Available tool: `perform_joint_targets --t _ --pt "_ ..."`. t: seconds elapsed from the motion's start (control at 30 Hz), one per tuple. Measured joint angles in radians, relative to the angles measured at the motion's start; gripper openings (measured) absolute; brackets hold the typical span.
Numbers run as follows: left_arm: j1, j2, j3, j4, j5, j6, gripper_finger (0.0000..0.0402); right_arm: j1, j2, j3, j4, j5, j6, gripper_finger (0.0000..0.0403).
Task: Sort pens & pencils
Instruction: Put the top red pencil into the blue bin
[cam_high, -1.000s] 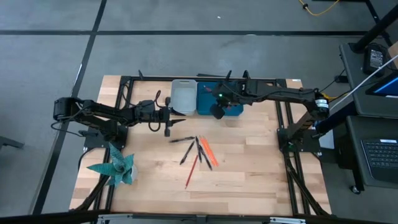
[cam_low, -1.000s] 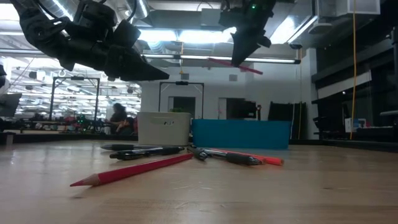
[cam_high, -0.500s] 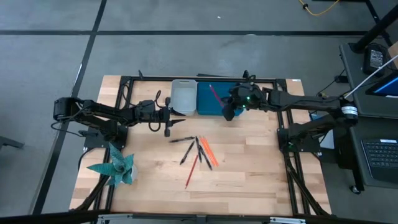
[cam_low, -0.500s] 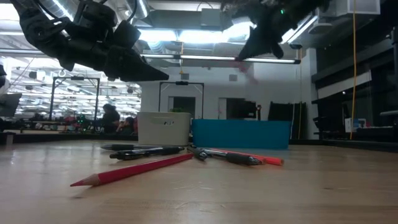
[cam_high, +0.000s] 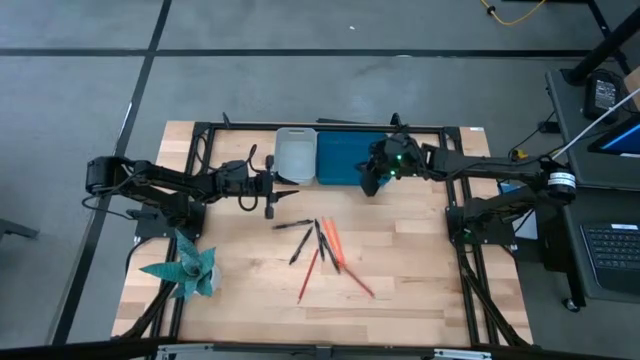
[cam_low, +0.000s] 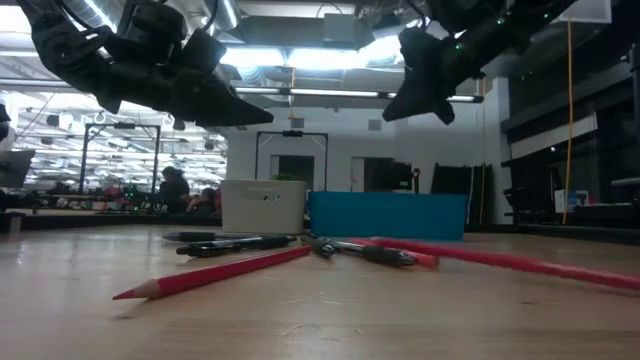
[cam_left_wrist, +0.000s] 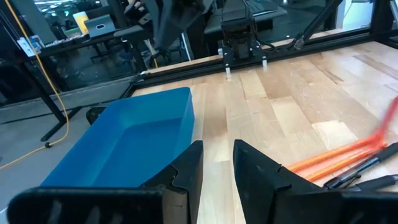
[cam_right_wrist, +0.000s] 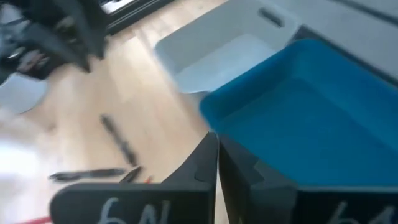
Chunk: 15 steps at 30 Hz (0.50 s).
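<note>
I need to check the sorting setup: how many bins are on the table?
2. A pale grey bin sits at the table's back edge, and a blue bin stands right beside it, on the right arm's side. None seem hidden.

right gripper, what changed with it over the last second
The right gripper had a red pencil pinched over the blue bin and swung toward the bin's right side. The pencil is out of its shut fingers now, and a red pencil that was not there before lies on the table, right of the pile. The left gripper, the white bin and the pens stayed put.
</note>
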Motion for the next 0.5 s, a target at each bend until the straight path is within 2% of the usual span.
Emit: perform_joint_targets --t 0.17,0.33,0.5 --pt "0.000 0.000 0.000 -0.001 0.000 -0.001 0.0082 0.049 0.000 0.000 -0.066 -0.029 0.038 0.0014" --pt "0.000 0.000 0.000 -0.002 0.000 -0.001 0.0082 0.110 0.000 0.000 -0.168 -0.043 0.143 0.0024" --pt "0.000 0.000 0.000 -0.003 0.000 -0.017 0.0082 0.199 0.000 0.000 -0.189 -0.059 0.238 0.0034"
